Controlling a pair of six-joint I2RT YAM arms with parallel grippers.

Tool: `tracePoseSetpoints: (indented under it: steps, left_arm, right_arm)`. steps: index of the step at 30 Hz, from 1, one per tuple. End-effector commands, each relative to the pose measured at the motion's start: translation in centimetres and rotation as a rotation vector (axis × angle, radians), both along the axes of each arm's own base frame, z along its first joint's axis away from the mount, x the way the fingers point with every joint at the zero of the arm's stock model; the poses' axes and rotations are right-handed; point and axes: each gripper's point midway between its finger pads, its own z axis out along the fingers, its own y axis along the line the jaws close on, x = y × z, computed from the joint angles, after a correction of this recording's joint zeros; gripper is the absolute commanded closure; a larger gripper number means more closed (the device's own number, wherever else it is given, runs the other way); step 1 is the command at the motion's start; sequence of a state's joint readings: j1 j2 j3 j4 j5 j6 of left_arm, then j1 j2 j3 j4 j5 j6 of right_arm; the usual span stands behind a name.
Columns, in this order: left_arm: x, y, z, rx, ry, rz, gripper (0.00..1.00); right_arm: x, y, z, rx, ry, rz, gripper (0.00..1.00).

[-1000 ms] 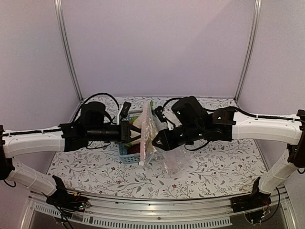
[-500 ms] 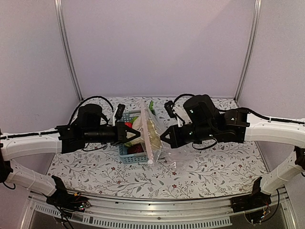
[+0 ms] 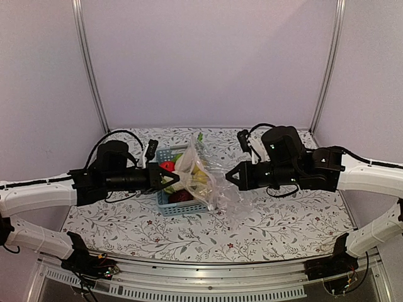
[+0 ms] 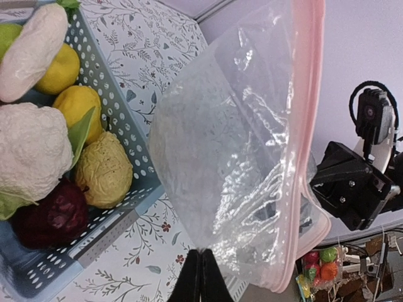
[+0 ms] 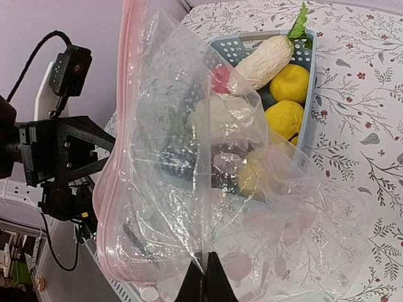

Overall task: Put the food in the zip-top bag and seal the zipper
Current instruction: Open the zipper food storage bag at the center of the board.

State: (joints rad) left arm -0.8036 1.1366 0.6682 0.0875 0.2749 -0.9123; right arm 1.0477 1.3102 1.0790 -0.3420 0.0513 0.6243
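Finding 1, position. In the top view the zip-top bag (image 3: pixel 204 182) hangs between the two grippers above the worktop (image 3: pixel 271 226). I cannot tell whether its lower folds touch the surface.

Finding 2, grip. The left gripper (image 3: pixel 177 180) reaches in toward 3 o'clock and is fully closed, pinching one wall of the bag film. The right gripper (image 3: pixel 229 177) reaches in toward 9 o'clock and is likewise fully closed on the opposite wall. The two walls stand apart between them.

Finding 3, mouth. The pink zipper (image 4: pixel 303 126) runs roughly 12 to 6 o'clock in the left wrist view, on the far side of the film from that gripper. It is unsealed.

Finding 4, contents. The food (image 4: pixel 75 107) lies in the blue basket (image 3: pixel 164 202). I judge the bag empty: the pieces that show in the right wrist view are seen through the film.

Finding 5, governing relation. The basket sits at about 8 o'clock of the bag, just beside and beneath the left gripper's tip. The right gripper is on the far side of the bag from it. I judge the left arm the nearer for fetching, but both grippers are committed to the bag, so one must let go first.

Finding 6, pose. Both forearms lie nearly level, facing each other.
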Motion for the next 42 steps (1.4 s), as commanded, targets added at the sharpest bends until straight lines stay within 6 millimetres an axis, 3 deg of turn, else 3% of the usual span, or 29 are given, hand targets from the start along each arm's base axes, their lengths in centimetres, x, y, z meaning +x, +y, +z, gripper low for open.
tracePoseSetpoints:
  steps: [1, 10, 12, 14, 16, 18, 20, 22, 26, 29, 42]
  left_arm:
    - [0.8, 1.3, -0.6, 0.018, 0.008, 0.058, 1.0]
    - [0.8, 1.1, -0.4, 0.019, -0.006, 0.043, 0.99]
    - [0.6, 0.4, 0.8, 0.019, -0.035, 0.006, 0.83]
    - [0.4, -0.1, 1.9, 0.051, -0.07, -0.023, 0.58]
    - [0.1, -0.6, 3.2, 0.113, -0.123, -0.045, 0.39]
    - [-0.3, -1.3, 4.6, 0.171, -0.181, -0.061, 0.25]
    - [-0.5, -2.0, 5.2, 0.211, -0.214, -0.074, 0.19]
    - [-0.7, -2.6, 5.3, 0.223, -0.226, -0.086, 0.17]
    - [-0.7, -3.2, 3.6, 0.248, -0.185, -0.091, 0.17]
    - [-0.9, -3.4, 2.6, 0.255, -0.154, -0.089, 0.21]
    - [-0.9, -3.8, 1.3, 0.277, -0.122, -0.097, 0.34]
  right_arm:
    - [0.3, -1.1, -0.4, 0.005, 0.011, -0.046, 1.0]
    - [-1.2, 0.2, 1.1, 0.116, 0.016, 0.053, 1.0]
    - [-1.6, 0.7, 1.4, 0.127, 0.015, 0.093, 1.0]
    - [-1.9, 1.1, 1.3, 0.134, 0.023, 0.116, 1.0]
    - [-1.9, 1.4, 0.9, 0.129, 0.031, 0.125, 1.0]
    - [-1.9, 1.6, 0.7, 0.128, 0.036, 0.129, 1.0]
    - [-1.9, 1.6, 0.7, 0.131, 0.036, 0.13, 1.0]
    - [-1.9, 1.7, 0.8, 0.137, 0.035, 0.133, 1.0]
    - [-2.0, 1.6, 1.0, 0.142, 0.029, 0.131, 1.0]
    - [-2.0, 1.4, 1.1, 0.142, 0.023, 0.134, 1.0]
    - [-2.1, 1.8, 1.2, 0.146, 0.021, 0.153, 1.0]
